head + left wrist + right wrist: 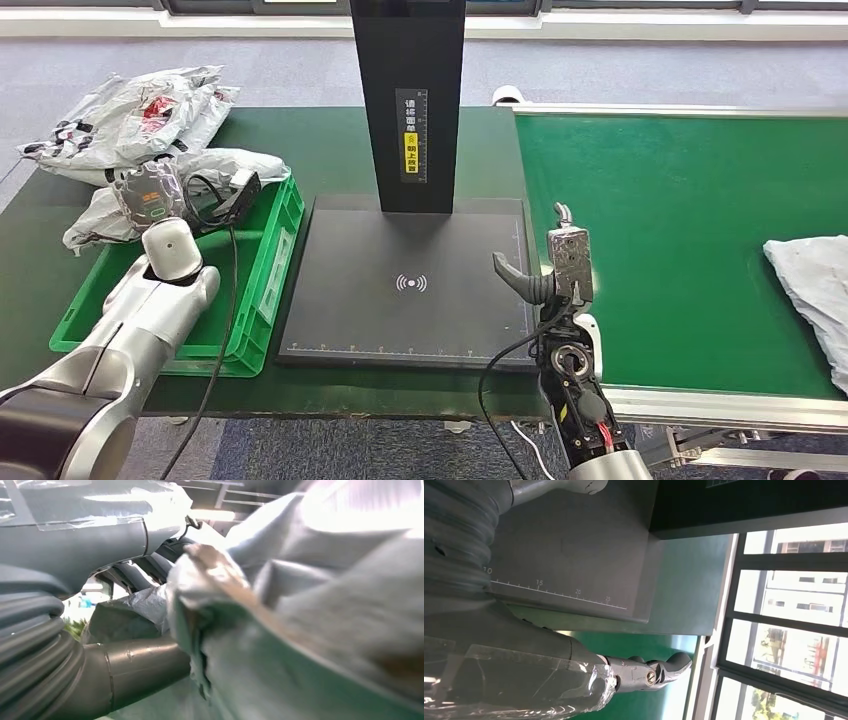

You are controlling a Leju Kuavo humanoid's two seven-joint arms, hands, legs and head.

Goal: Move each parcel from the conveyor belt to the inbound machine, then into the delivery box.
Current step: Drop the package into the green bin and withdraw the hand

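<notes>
My left hand (pixel 148 195) reaches over the green delivery box (pixel 262 290) and holds a crumpled grey parcel (pixel 215 165) at the box's far end. In the left wrist view the parcel (pixel 310 630) bunches between the thumb (pixel 135 667) and the fingers above it. Another grey parcel (pixel 812 285) lies at the right end of the green conveyor belt (pixel 660 230). My right hand (pixel 558 268) stands upright and open at the right edge of the black inbound machine plate (pixel 410 285), holding nothing. In the right wrist view its fingers (pixel 649 672) stretch over the belt beside the plate (pixel 569 540).
A black column (pixel 410 100) rises from the back of the plate. Several bagged parcels (pixel 130 120) are heaped on the green table behind the box. A black cable (pixel 225 330) hangs along my left arm over the box.
</notes>
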